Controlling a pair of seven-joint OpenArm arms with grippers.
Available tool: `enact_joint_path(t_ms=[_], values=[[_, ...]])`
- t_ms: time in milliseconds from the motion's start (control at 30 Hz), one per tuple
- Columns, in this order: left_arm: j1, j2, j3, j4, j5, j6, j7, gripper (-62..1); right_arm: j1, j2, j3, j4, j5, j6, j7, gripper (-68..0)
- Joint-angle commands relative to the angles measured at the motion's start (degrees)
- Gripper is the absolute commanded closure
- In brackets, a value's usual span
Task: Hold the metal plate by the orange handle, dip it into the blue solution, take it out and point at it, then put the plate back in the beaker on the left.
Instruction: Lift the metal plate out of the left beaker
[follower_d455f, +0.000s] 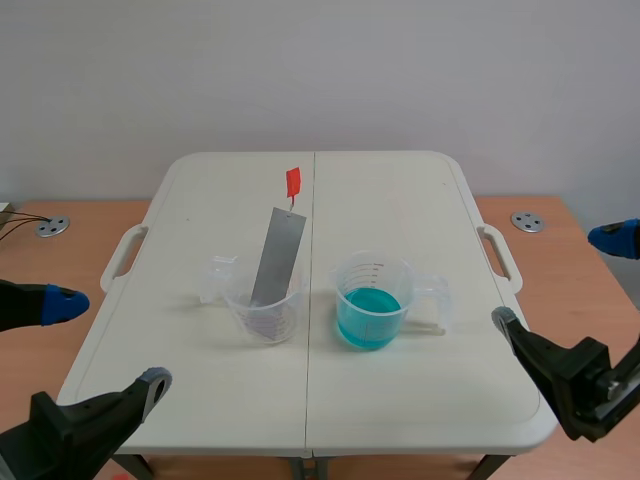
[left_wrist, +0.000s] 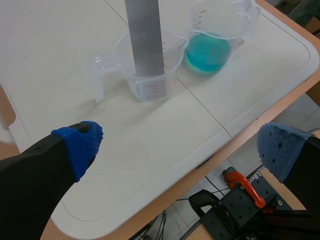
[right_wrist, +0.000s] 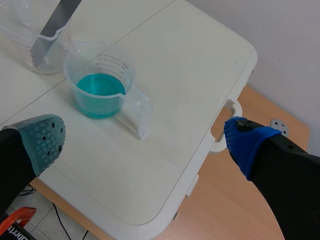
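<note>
A grey metal plate (follower_d455f: 278, 256) with an orange handle (follower_d455f: 293, 182) at its top leans in a clear beaker (follower_d455f: 266, 310) left of the table's middle. A second clear beaker (follower_d455f: 372, 298) to its right holds blue solution (follower_d455f: 367, 316). My left gripper (follower_d455f: 105, 345) stands open at the table's near left corner, well short of the plate (left_wrist: 145, 35) and its beaker (left_wrist: 150, 67). At the near right edge my right gripper (follower_d455f: 570, 290) is open too, with the solution beaker (right_wrist: 102, 87) ahead of it and the plate (right_wrist: 56, 22) farther off.
The white folding table (follower_d455f: 200, 400) sits on a wooden desk (follower_d455f: 560, 250). It has side handles (follower_d455f: 122, 252). Round metal caps (follower_d455f: 527, 222) lie on the desk at both sides. A black and orange clamp (left_wrist: 240, 192) shows below the table's edge.
</note>
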Motion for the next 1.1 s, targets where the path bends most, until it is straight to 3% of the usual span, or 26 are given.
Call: enact_joint_path(t_ms=[0, 367, 867, 1067], values=[[0.0, 0.4, -0.2, 0.2, -0.3, -0.1, -0.9, -62.3, 0.7, 0.2, 0.1, 0.9, 0.6, -0.2, 0.8, -66.3], [0.0, 0.4, -0.2, 0.0, -0.3, -0.1, -0.9, -62.3, 0.7, 0.2, 0.1, 0.9, 0.8, -0.2, 0.2, -66.3], [0.0, 0.4, -0.2, 0.0, -0.3, -0.1, -0.9, -62.3, 1.7, 0.1, 0.0, 0.9, 5.7, 0.7, -0.3, -66.3], [0.0, 0.4, -0.2, 0.0, -0.2, -0.1, -0.9, -62.3, 4.4, 0.1, -0.1, 0.9, 10.8, 1.8, -3.0, -66.3]])
